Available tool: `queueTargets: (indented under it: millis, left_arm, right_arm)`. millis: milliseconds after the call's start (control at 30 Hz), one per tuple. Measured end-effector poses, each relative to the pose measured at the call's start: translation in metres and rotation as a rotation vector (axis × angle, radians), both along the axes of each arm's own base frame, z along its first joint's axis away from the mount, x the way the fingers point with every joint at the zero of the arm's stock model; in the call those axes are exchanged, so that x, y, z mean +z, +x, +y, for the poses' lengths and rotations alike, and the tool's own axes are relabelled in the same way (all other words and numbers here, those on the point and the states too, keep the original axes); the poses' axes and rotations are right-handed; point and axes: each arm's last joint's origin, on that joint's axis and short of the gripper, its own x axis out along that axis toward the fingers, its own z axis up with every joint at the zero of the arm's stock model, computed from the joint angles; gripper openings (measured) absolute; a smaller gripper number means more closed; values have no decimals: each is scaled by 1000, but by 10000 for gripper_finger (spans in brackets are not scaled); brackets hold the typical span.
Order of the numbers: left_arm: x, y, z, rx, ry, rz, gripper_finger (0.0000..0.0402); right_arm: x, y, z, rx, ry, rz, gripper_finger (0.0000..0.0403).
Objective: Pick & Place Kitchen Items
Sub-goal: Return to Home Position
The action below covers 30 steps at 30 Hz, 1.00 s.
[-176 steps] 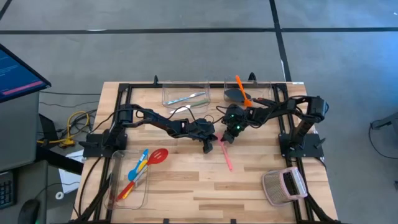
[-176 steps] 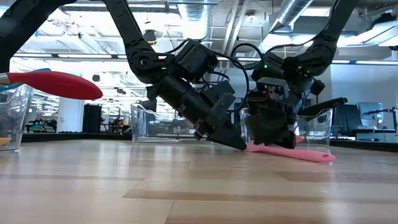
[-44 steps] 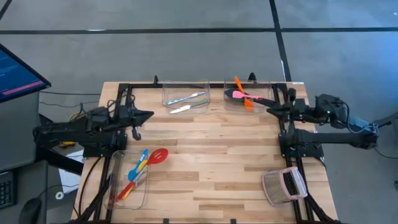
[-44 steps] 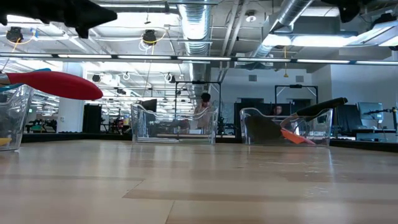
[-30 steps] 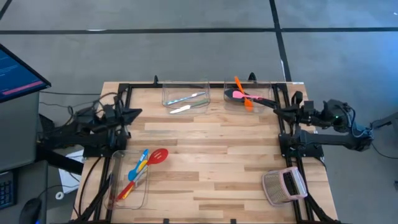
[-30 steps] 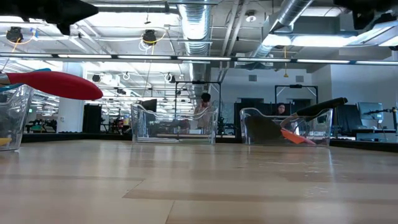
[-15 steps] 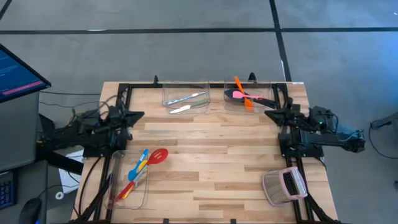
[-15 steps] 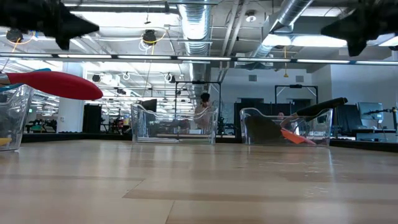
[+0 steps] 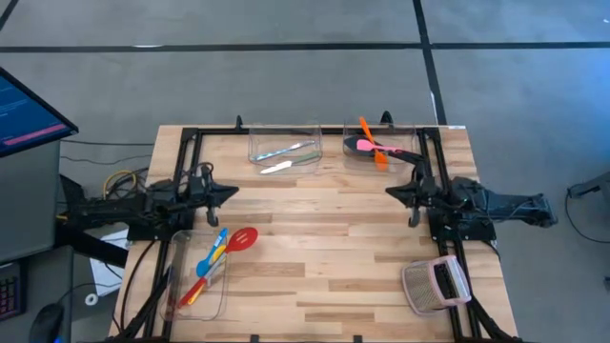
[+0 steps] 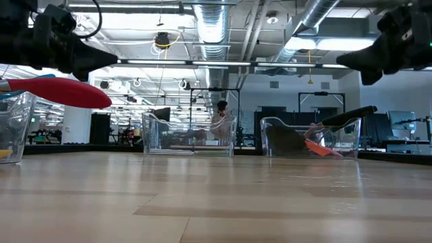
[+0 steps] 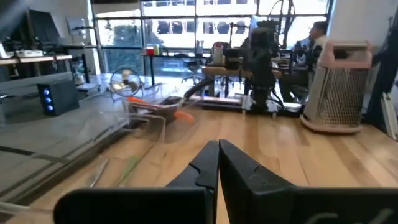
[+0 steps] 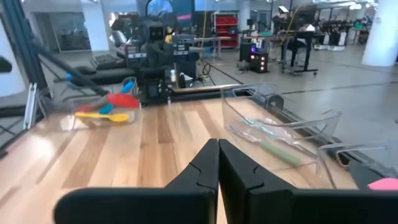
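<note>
Over the two sides of the table (image 9: 324,267), the left gripper (image 9: 227,191) and right gripper (image 9: 393,192) had fingers pressed together, holding nothing. The red spoon (image 9: 244,237) poked out of its bin (image 9: 195,312) near the left gripper; a bump could tip it out.

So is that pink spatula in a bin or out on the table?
In: the pink spatula lies inside the clear bin at the far right, off the wood.

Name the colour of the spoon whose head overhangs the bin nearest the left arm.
The spoon is red, best seen in the high view.
</note>
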Motion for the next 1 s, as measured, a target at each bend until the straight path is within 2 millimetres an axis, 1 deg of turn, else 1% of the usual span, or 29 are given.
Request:
queueTargets:
  millis: [100, 167, 333, 467, 1000]
  left_arm:
    - [-3, 2, -1, -28, 1, 12, 2]
    - [-3, 2, -1, -33, -8, 16, 2]
    - [-6, 5, -1, -33, -4, 55, 2]
    - [-9, 7, -1, -32, -6, 89, 2]
    - [-17, 12, 0, -32, -13, 175, 2]
  right_arm:
    - [-13, 4, 2, 17, -41, 5, 0]
    - [-16, 6, 2, 23, -82, -29, 0]
    - [-17, 7, 3, 35, -135, -38, 0]
    - [-18, 7, 3, 32, -105, -34, 0]
    - [-18, 7, 3, 31, -101, -33, 0]
